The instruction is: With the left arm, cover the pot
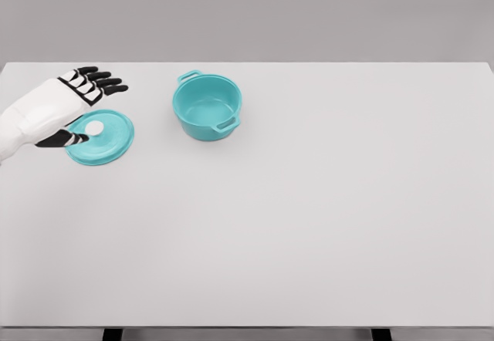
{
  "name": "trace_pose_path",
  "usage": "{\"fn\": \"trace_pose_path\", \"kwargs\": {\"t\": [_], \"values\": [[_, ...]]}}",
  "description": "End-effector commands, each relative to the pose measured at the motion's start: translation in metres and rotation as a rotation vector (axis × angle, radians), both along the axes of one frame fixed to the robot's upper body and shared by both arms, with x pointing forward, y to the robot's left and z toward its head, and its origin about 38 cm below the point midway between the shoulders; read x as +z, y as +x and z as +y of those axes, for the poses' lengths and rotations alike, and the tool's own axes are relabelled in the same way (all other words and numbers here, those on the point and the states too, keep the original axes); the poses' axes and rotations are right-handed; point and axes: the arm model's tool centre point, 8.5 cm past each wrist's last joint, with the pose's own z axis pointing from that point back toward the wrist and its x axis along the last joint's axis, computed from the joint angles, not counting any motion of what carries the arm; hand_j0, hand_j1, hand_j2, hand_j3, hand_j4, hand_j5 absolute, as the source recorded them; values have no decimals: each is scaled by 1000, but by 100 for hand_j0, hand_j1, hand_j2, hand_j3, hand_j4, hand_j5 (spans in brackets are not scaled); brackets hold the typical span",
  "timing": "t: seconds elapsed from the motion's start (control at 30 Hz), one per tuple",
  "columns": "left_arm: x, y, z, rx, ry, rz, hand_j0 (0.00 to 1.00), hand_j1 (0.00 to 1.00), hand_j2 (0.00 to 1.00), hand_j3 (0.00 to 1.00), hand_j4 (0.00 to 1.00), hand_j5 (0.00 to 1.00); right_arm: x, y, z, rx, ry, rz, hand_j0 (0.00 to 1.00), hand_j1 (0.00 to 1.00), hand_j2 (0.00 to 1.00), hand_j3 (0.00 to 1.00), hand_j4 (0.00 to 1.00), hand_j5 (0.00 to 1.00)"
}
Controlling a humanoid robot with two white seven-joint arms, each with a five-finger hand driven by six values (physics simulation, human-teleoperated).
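Teal pot [207, 107]: upright, uncovered, two side handles, upper left-centre of frame. Teal lid [104, 139]: flat on the surface, white knob up, left of pot, apart from it.

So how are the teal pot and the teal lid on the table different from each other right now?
The pot is deep, open and uncovered; the lid is a flat disc lying on the table.
The pot has two side handles; the lid has one white knob on top.
The pot stands alone, while the left hand hovers over the lid, fingers spread.
Both are the same teal and round.
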Motion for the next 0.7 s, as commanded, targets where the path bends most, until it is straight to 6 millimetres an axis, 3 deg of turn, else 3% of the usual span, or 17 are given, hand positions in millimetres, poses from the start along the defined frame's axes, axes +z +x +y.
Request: {"fn": "trace_pose_path", "kwargs": {"t": [0.0, 0.2, 0.3, 0.4, 0.67], "values": [[-1, 0, 2, 4, -5, 4, 100, 100, 100, 100, 100, 100, 0, 0, 0, 0, 0, -1, 100, 100, 100, 100, 100, 100], [-5, 9, 20, 59, -5, 28, 100, 100, 100, 100, 100, 100, 0, 1, 0, 0, 0, -1, 100, 100, 100, 100, 100, 100], [-27, 20, 42, 122, 131, 239, 100, 100, 100, 100, 100, 100, 0, 0, 0, 0, 0, -1, 100, 100, 100, 100, 100, 100], [-24, 30, 53, 140, 169, 359, 100, 100, 100, 100, 100, 100, 0, 0, 0, 0, 0, -1, 100, 100, 100, 100, 100, 100], [-21, 79, 43, 138, 156, 421, 100, 100, 100, 100, 100, 100, 0, 1, 0, 0, 0, -1, 100, 100, 100, 100, 100, 100]]}}
